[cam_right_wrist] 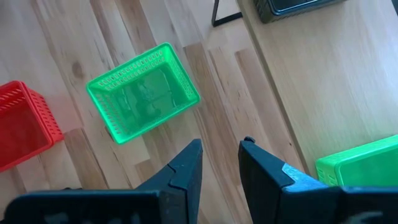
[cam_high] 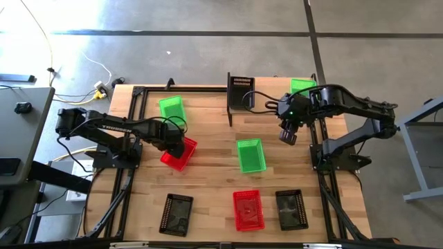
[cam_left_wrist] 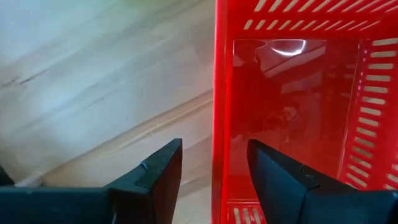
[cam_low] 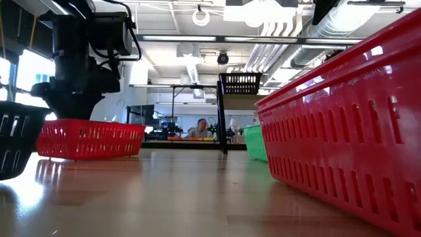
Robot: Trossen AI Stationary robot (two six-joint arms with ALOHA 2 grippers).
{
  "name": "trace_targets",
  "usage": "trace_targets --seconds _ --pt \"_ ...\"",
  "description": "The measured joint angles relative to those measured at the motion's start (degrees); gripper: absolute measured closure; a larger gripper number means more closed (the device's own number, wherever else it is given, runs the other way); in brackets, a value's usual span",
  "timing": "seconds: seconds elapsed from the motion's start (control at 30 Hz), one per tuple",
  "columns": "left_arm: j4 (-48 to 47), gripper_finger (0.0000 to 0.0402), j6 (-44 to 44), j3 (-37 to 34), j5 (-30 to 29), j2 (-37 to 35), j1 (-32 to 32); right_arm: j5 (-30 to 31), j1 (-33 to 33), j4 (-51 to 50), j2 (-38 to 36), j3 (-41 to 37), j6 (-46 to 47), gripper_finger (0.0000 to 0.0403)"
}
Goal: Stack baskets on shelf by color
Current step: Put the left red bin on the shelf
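Red basket (cam_high: 179, 153) sits left of centre in the high view, shelf (cam_high: 277, 104) upper centre. Left hand (cam_left_wrist: 214, 180) is open, fingers straddling the basket's near wall. I'd drop lower, centre on the wall, then close. Right hand (cam_high: 288, 137), fingers apart, hangs empty by the shelf.

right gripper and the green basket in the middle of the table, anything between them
Nothing: in the high view only bare tabletop separates the open right gripper from the green basket.
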Motion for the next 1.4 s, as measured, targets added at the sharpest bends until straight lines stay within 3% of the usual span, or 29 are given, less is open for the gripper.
trace_targets --seconds 0.13,0.37,0.43,0.7,1.2,1.4 --pt "0.9 0.0262 -1.7 0.0 0.1 0.0 0.0 0.0 0.0 0.5 0.0 0.0 0.0 0.0313" --pt "2.1 0.0377 -2.3 0.0 1.1 0.0 0.0 0.0 0.0 0.5 0.0 0.0 0.0 0.0313" --pt "2.5 0.0393 -3.5 0.1 1.2 0.0 0.0 0.0 0.0 0.5 0.0 0.0 -0.6 0.0313" --pt "2.5 0.0396 -9.9 5.5 -0.3 0.0 0.0 -4.4 0.0 3.7 0.0 0.0 -8.1 0.0313" --pt "2.6 0.0398 -15.3 22.1 -16.7 0.0 -3.9 -5.5 6.1 21.9 1.1 0.0 -22.9 0.0313" --pt "2.5 0.0398 -15.4 26.4 -20.4 0.0 -6.6 -5.5 10.2 29.1 4.0 0.0 -27.7 0.0313"
